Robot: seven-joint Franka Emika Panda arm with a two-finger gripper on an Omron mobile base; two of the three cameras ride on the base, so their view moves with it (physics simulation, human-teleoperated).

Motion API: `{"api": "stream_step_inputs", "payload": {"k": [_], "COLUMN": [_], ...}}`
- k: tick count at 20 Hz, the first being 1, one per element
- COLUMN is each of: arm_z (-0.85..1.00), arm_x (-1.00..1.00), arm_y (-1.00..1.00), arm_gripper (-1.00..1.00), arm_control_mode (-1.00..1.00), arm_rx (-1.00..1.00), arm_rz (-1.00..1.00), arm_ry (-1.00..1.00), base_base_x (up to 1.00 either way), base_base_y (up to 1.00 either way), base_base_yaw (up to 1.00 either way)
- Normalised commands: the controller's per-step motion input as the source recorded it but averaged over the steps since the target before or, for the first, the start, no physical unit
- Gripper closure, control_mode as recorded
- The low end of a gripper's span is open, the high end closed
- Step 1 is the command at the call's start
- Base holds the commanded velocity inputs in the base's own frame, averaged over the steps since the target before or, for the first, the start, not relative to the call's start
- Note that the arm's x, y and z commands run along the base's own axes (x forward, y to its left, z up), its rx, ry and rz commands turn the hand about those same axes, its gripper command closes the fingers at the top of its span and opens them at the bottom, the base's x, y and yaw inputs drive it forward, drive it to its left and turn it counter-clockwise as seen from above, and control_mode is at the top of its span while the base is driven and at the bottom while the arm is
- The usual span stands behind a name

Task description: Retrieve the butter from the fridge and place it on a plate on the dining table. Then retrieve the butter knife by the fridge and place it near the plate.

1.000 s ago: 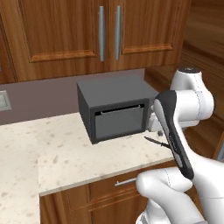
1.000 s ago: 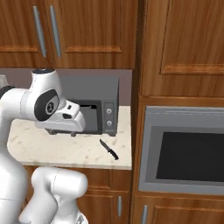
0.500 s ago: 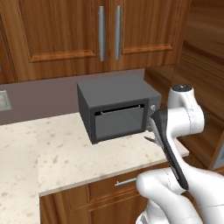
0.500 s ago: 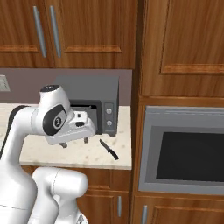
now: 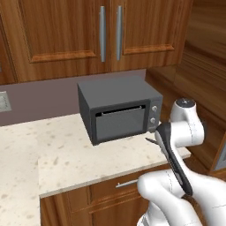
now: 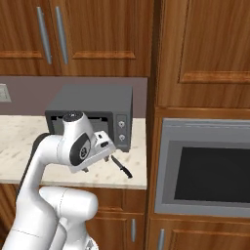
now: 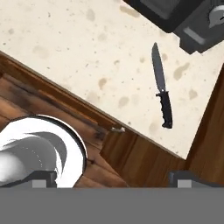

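Gripper (image 7: 111, 179) jaws spread wide, nothing held. Butter knife (image 7: 161, 87) flat on counter (image 7: 65, 43) ahead of fingertips, beside microwave (image 6: 93, 105), door shut.

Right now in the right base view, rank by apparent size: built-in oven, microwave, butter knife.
1. built-in oven, largest, though it sits nearest the camera's side
2. microwave, partly hidden by the arm
3. butter knife, smallest by far
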Motion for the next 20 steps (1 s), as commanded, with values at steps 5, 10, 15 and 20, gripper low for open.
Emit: {"api": "stream_step_inputs", "payload": {"k": [5,10,15,20], "arm_z": [-0.15,-0.3,-0.33,-0.24], "arm_x": [0.49,0.53,0.52,0.44], "arm_y": [-0.21,-0.29,-0.2,-0.13], "arm_gripper": [-1.0,-1.0,-1.0,-1.0], "arm_control_mode": [-1.0,-1.0,-1.0,-1.0], "arm_rx": [0.0,0.0,0.0,0.0], "arm_rz": [0.13,0.0,0.01,0.04], "arm_ry": [0.07,0.1,0.02,0.0], "base_base_x": [0.0,0.0,0.0,0.0], "base_base_y": [0.0,0.0,0.0,0.0], "base_base_yaw": [0.0,0.0,0.0,0.0]}}
